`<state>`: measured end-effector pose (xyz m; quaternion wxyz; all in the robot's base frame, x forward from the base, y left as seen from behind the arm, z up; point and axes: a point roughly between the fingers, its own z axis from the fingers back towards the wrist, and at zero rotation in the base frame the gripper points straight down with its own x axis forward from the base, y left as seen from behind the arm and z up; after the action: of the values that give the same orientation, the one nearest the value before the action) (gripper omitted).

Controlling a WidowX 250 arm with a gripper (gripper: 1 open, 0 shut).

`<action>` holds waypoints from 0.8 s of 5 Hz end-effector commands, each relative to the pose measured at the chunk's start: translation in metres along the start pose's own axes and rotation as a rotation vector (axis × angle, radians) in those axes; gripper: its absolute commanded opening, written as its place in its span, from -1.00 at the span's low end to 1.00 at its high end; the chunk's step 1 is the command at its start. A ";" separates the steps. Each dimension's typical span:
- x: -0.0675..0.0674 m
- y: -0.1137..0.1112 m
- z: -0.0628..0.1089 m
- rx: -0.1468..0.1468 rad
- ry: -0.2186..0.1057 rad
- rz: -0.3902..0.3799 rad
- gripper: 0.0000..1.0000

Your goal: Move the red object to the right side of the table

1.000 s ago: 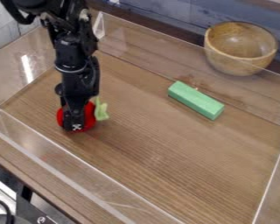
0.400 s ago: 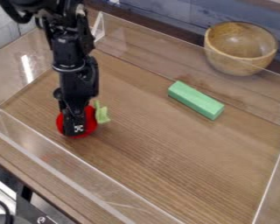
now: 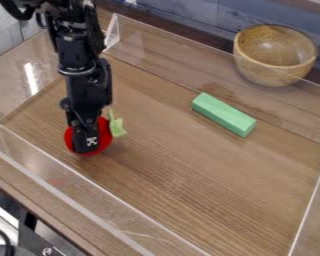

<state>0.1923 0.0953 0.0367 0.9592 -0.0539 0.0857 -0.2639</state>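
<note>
The gripper (image 3: 85,133) pinches the red object (image 3: 95,138) at the tabletop's (image 3: 190,170) left side. Carried rightward low, it could clip the green block (image 3: 224,113) or slip free.

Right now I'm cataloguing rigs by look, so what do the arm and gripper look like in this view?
The arm is black throughout, built of blocky stacked segments, slim compared with the tabletop. Black cabling runs beside its upper links. The gripper is black too, with a small white mark on its lower front face. No colour accents or readable lettering show at this resolution.
</note>
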 end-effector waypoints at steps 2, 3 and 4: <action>0.013 -0.008 0.053 0.092 -0.070 -0.019 -1.00; 0.031 -0.029 0.076 0.138 -0.084 -0.050 -1.00; 0.051 -0.057 0.087 0.156 -0.089 -0.068 -1.00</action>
<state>0.2165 0.0227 0.1106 0.9521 -0.0066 0.0462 -0.3021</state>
